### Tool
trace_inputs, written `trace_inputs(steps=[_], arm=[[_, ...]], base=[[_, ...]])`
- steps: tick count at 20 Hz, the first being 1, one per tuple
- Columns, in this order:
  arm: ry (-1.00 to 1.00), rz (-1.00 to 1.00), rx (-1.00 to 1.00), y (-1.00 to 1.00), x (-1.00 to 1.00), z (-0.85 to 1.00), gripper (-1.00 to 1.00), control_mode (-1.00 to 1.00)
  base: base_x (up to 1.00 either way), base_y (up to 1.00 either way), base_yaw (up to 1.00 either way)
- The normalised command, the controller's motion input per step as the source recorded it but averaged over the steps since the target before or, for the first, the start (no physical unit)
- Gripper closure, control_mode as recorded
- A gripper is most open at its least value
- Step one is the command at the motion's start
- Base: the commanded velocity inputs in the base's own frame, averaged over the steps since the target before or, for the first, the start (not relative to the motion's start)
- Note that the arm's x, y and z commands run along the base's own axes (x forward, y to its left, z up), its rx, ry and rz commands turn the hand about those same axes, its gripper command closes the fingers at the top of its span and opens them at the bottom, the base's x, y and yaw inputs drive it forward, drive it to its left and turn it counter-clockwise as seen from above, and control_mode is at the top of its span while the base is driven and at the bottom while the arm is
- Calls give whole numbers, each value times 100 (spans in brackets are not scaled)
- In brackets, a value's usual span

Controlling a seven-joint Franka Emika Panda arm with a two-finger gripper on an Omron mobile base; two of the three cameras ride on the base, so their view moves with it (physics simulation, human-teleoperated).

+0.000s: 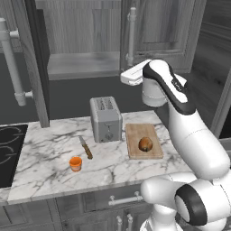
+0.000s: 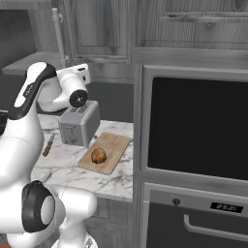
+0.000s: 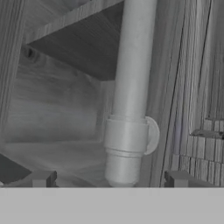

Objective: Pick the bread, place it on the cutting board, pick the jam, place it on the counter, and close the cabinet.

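The white marble counter [image 1: 49, 149] carries a grey toaster [image 1: 105, 119] near its back edge. Just beside it to the right lies the wooden cutting board [image 1: 135, 133], with the brown bread [image 1: 145, 144] on it. To the left of the toaster lies a knife [image 1: 85, 147], and the orange jam [image 1: 75, 163] stands near that, toward the front edge.

Flat, even rendered light with no clear source. The counter [image 1: 54, 149] reads bright and the arm [image 1: 189, 131] near white without glare. Soft, faint shadows sit beside the toaster [image 1: 105, 119] and under the bread [image 1: 145, 144]. The cabinet [image 1: 81, 31] interior and the oven [image 2: 198, 126] glass are dim. The hand view is soft and pixelated; base views are sharp, undistorted at the edges
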Motion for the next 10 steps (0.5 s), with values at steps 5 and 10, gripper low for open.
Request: trace_inputs(steps=[5,10], arm=[[0,-16,0,0,13,0,-100,-100],[0,-17,0,0,6,0,-100,-100]], base=[[0,0,0],[0,0,0]])
